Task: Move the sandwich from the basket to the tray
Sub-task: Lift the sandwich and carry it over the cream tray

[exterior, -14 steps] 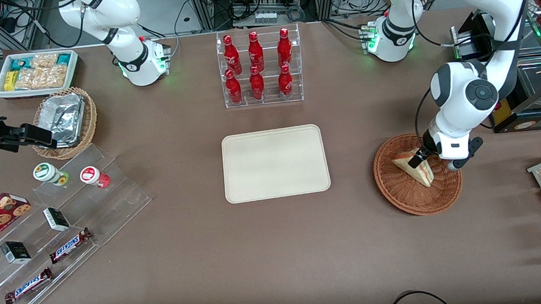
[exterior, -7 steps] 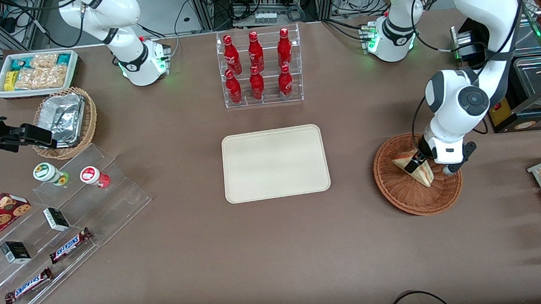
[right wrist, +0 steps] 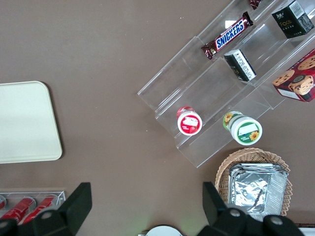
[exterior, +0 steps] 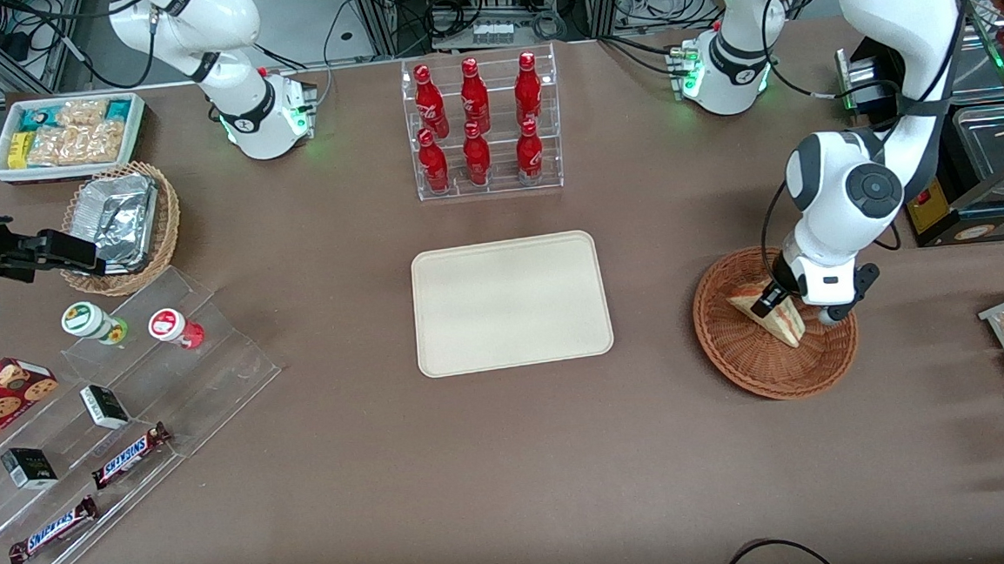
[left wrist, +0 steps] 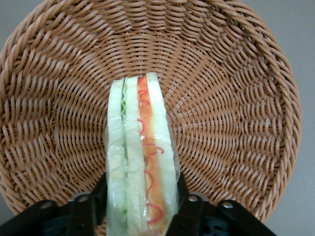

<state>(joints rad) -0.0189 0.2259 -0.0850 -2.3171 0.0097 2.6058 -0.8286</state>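
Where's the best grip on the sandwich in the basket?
Across the two flat bread faces, coming from above. The sandwich stands on edge in the basket, layered cut side up, so the faces are exposed. The gripper already straddles it that way, one finger at each face.

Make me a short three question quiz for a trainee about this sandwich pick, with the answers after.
1. True or false: the sandwich already lies on the tray.
2. Where is the gripper now: A over the tray, B down in the basket with its fingers either side of the sandwich, C by the bottle rack?
3. Fill in: the sandwich stands on edge, its ____ layers facing the wrist camera.

Key: 1 false. 2 B. 3 filling.
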